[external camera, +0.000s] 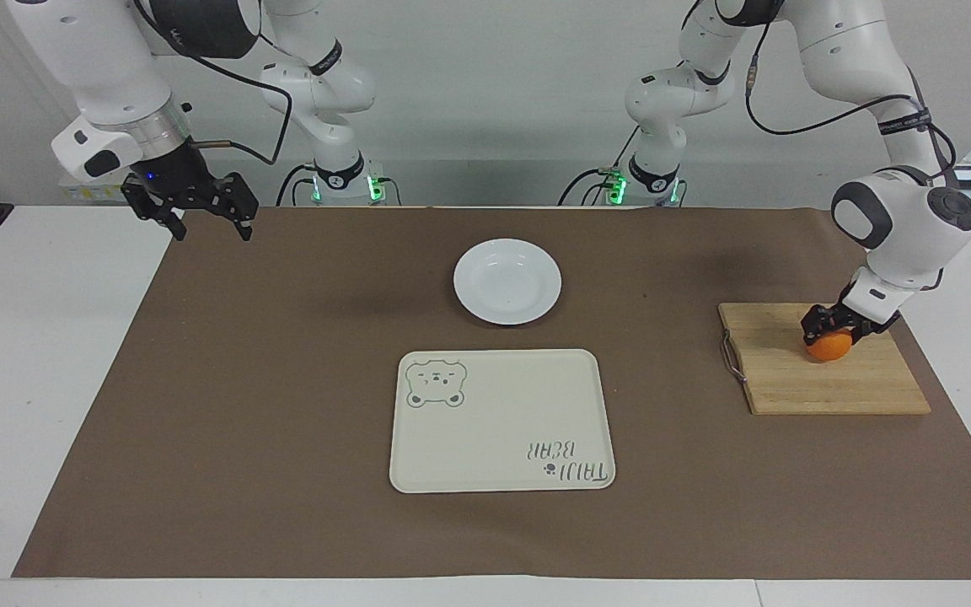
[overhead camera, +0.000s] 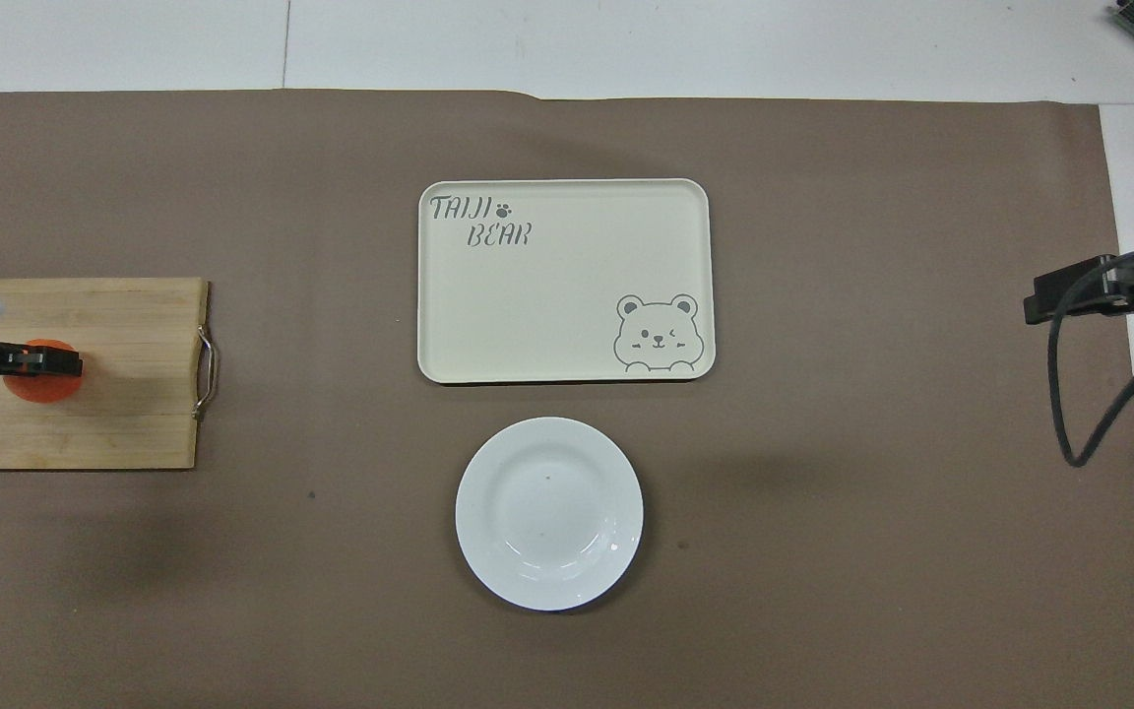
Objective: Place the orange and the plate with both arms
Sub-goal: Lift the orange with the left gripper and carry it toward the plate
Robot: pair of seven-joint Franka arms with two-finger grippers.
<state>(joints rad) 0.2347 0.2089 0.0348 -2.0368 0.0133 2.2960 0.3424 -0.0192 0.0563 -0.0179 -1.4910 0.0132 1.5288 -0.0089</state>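
The orange [external camera: 828, 346] [overhead camera: 38, 384] rests on a wooden cutting board [external camera: 823, 384] [overhead camera: 124, 414] toward the left arm's end of the table. My left gripper [external camera: 833, 330] [overhead camera: 35, 366] is down on the orange, shut on it from above. The white plate [external camera: 507, 281] [overhead camera: 548, 512] sits on the brown mat mid-table, nearer to the robots than the tray. My right gripper [external camera: 206, 217] hangs open in the air over the middle of the mat's edge at the right arm's end, holding nothing; in the overhead view only part of the right gripper [overhead camera: 1084, 292] shows.
A cream tray [external camera: 501, 420] [overhead camera: 565, 280] with a bear drawing lies farther from the robots than the plate. The cutting board has a metal handle [external camera: 731, 357] [overhead camera: 205, 372] on its side toward the tray. A brown mat [external camera: 283, 405] covers the table.
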